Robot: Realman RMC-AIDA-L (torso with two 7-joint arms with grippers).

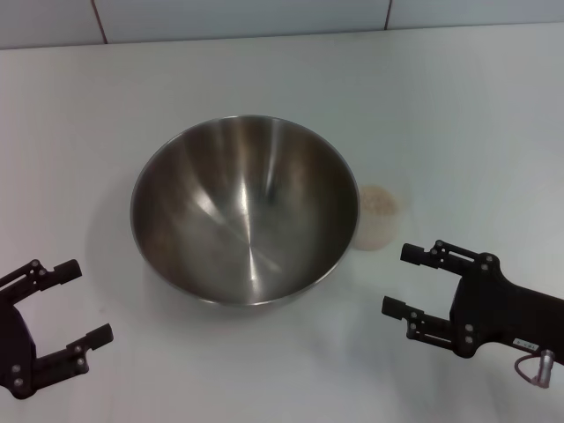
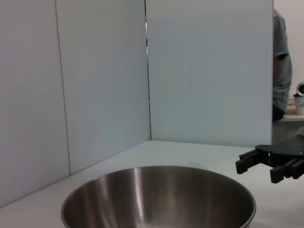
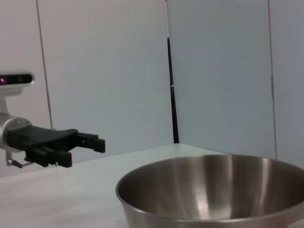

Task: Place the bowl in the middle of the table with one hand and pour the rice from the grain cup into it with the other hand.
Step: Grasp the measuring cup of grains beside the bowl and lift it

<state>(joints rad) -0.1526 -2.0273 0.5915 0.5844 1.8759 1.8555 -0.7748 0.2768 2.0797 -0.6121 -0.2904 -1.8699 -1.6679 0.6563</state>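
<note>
The bowl [image 1: 245, 210] stands upright near the middle of the table [image 1: 467, 106], and its shiny inside looks empty, so the placing part seems to be done already and the pouring is not yet begun. The grain cup [image 1: 377, 217] stands just beside the bowl on its right side, perhaps touching the rim; I cannot tell this for sure. A pale layer of the rice [image 1: 379, 202] is visible inside it. The right gripper [image 1: 412, 281] is near the table's front edge, toward the front right corner, with its fingers spread apart and holding nothing, a little apart from the cup. The left gripper [image 1: 81, 304] is near the front left corner, also spread open and empty, apart from the bowl. In my judgement the step in hand is to take the cup with the right gripper. To do it well, the fingers should come around the cup's straight sides from the front, low enough to hold firmly, without pushing the cup against the bowl. The clear plastic is probably light and soft, so a gentle squeeze is better, and the cup should stay upright until it is over the bowl.
</note>
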